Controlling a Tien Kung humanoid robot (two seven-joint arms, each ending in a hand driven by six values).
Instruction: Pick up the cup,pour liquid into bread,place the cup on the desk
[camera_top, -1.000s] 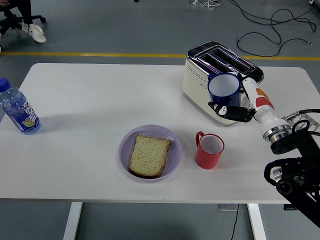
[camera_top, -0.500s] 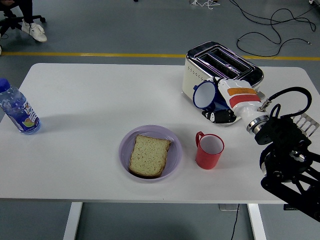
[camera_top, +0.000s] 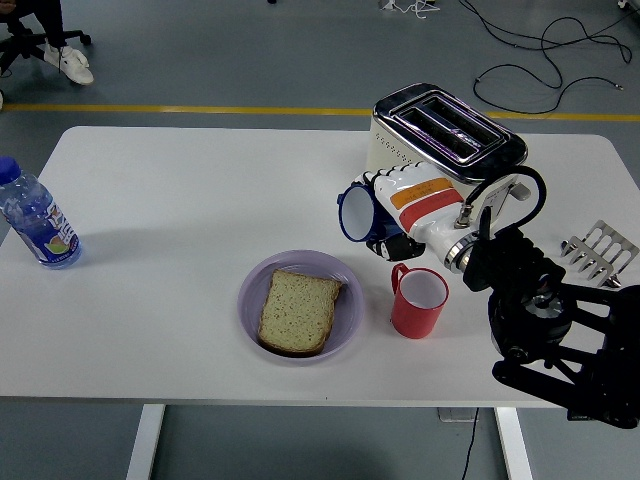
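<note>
- Far left on the white surface (camera_top: 180, 200), a water bottle (camera_top: 36, 222) with a blue cap stands upright near the edge, well apart from everything else.
- Moving in: a lilac plate (camera_top: 300, 305) sits near the front of the surface, one slice of bread (camera_top: 298, 310) lying flat on it.
- Above and to the right of the plate, the blue cup (camera_top: 358, 211) is up in the air, tipped over on its side, white inside showing and its mouth facing left towards the plate side.
- The right hand (camera_top: 405, 212) has it: white fingers wrapped around the cup's body, clamped on from the right. No liquid is visible coming out.
- Just below the hand, a red mug (camera_top: 417, 301) stands upright on the surface, handle to the left, right beside the plate.
- Behind the hand, a cream toaster (camera_top: 440, 135) with two slots, set at an angle.
- The black right arm (camera_top: 545, 320) fills the lower right corner.
- Far right, a small metal rack (camera_top: 598, 252) lies on the surface.
</note>
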